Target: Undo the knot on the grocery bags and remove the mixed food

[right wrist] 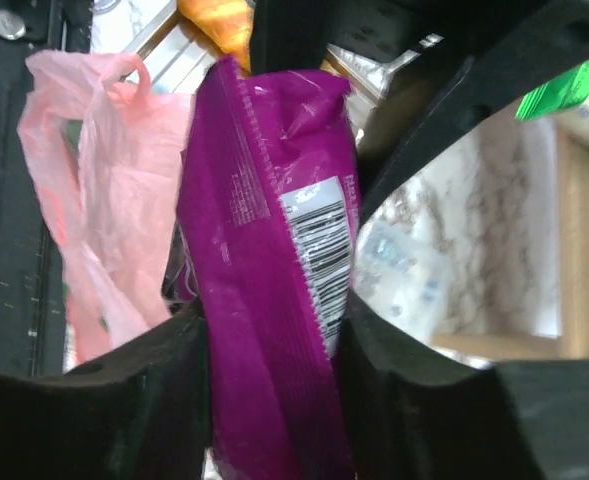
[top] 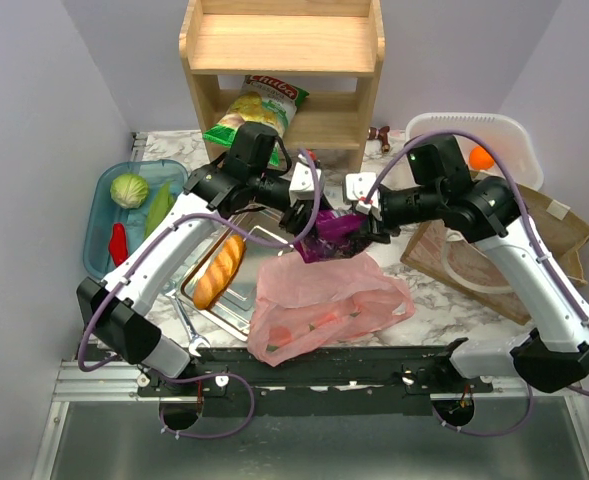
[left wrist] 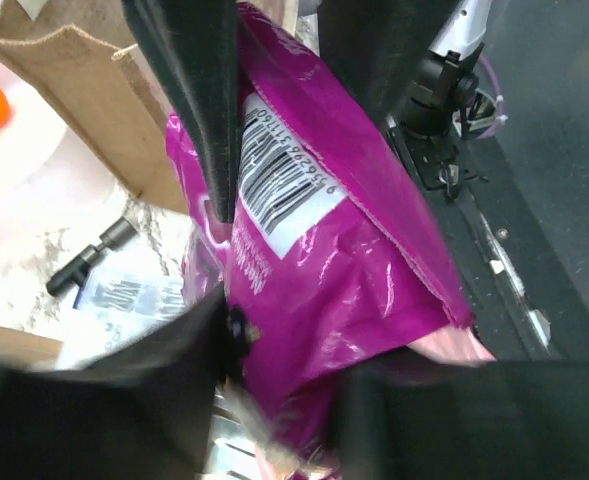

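A purple snack packet (top: 332, 228) hangs above the table between both grippers. My left gripper (top: 309, 222) holds one end; in the left wrist view the packet (left wrist: 314, 250) fills the gap of that gripper (left wrist: 289, 350). My right gripper (top: 359, 222) is shut on the other end, its fingers pressing both sides of the packet (right wrist: 254, 200) in the right gripper's (right wrist: 274, 330) own view. Below lies the pink grocery bag (top: 324, 300), slack, with red and green shapes inside and a loose handle loop (right wrist: 124, 70). The knot does not show.
A blue bin (top: 104, 190) at left holds a cabbage (top: 129, 190), greens (top: 159, 205) and a red pepper (top: 118, 243). A steel tray (top: 239, 300) bears a bread loaf (top: 220, 270). A crisp packet (top: 257, 108) sits on the wooden shelf (top: 284, 50). A white tub (top: 484, 135) and burlap bag (top: 559, 225) stand right.
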Available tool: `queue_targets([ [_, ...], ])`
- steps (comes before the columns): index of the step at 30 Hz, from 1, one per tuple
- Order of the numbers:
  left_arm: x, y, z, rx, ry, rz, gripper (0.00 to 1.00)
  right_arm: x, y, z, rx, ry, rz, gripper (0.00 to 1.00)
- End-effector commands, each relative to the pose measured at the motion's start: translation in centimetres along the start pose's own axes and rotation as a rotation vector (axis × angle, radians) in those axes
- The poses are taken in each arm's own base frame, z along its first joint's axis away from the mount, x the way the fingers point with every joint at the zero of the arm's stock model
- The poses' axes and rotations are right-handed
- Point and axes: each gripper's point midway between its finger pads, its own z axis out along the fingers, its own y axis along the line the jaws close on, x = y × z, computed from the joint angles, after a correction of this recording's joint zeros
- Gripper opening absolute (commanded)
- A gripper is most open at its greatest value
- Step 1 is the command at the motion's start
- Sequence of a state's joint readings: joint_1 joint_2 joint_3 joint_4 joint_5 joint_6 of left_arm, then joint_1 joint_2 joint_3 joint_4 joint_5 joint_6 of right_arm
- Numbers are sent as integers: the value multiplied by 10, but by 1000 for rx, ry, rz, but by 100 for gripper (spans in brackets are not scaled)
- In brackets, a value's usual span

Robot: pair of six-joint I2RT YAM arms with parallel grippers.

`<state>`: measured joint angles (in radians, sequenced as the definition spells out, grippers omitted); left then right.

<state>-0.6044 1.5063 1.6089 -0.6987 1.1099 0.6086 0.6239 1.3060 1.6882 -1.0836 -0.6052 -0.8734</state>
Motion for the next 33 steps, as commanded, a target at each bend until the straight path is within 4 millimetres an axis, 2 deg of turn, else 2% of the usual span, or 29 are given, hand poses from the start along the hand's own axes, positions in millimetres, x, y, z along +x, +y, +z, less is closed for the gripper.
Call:
queue_targets([
  [1, -25, -18, -13, 30, -43, 75, 55, 14, -11, -4, 61, 86, -3, 31],
  [3, -17, -17, -20, 8, -33, 52, 67, 8, -13, -7, 81, 68, 22, 8],
  [4, -13, -17, -24, -8, -26, 48, 72, 6, -16, -9, 101, 59, 34, 1],
  [6, 2, -15, -27, -51, 8, 35, 92, 1, -19, -11, 140, 30, 47, 1],
  [7, 11, -14, -27, -67, 23, 36, 97, -5, -23, -14, 170, 3, 47, 1],
  [8, 19, -15, -27, -78, 33, 34, 98, -10, -29, -16, 204, -17, 53, 1],
  [12, 28, -8, -30, -165, 34, 49, 98, -23, -52, -24, 330, -65, 94, 1],
  [16, 22, 10, -45, -302, 5, 38, 99, -35, -80, -39, 483, -96, 62, 0],
  [20, 14, 27, -70, -437, -47, -4, 99, -50, -113, -52, 650, -155, -40, 1],
  [24, 2, 40, -98, -533, -119, -73, 99, -60, -138, -48, 705, -176, -97, 1],
  [28, 3, 41, -113, -573, -105, -58, 98, -69, -169, -37, 771, -204, -144, 1],
  [33, 4, 40, -129, -623, -107, -70, 98, -57, -205, -16, 843, -177, -202, 1],
])
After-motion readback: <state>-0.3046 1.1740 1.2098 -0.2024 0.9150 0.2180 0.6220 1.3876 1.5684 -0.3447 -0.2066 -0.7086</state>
